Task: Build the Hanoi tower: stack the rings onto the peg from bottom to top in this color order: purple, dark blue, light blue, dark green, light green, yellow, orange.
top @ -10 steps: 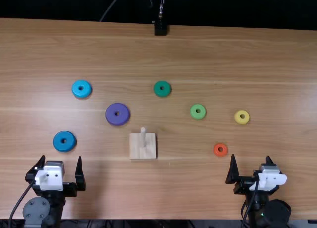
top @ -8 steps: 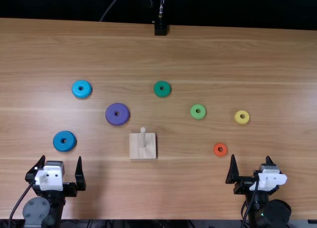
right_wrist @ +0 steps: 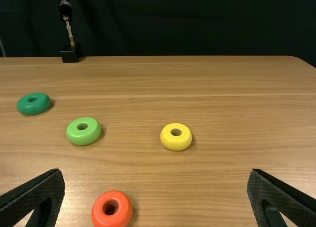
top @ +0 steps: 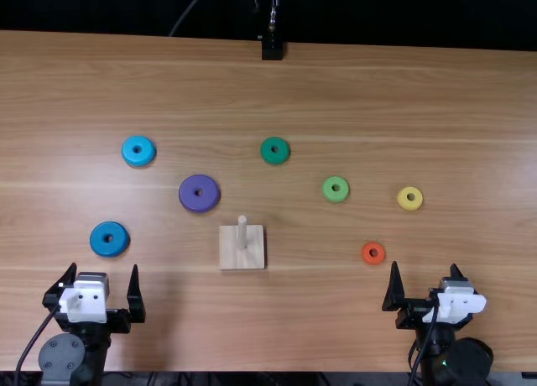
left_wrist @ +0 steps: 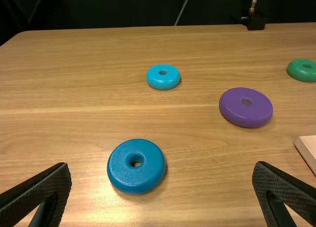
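Note:
My left gripper point(top: 104, 279) is open at the near left, just nearer than the dark blue ring point(top: 109, 239); in its wrist view the gripper point(left_wrist: 162, 180) has nothing between its fingers. My right gripper point(top: 426, 273) stands open and unloaded at the near right, also seen wide apart in its wrist view, the gripper point(right_wrist: 154, 182). The wooden base point(top: 229, 258) holds a bare upright peg point(top: 242, 232). Flat on the table lie the purple ring point(top: 185, 195), light blue ring point(top: 128, 156), dark green ring point(top: 266, 157), light green ring point(top: 328, 194), yellow ring point(top: 403, 202) and orange ring point(top: 366, 257).
The wooden table point(top: 352, 84) spreads beyond the rings to its far edge. A small black stand point(top: 272, 49) sits at that far edge around the middle, with a dark curtain point(right_wrist: 187, 22) behind it.

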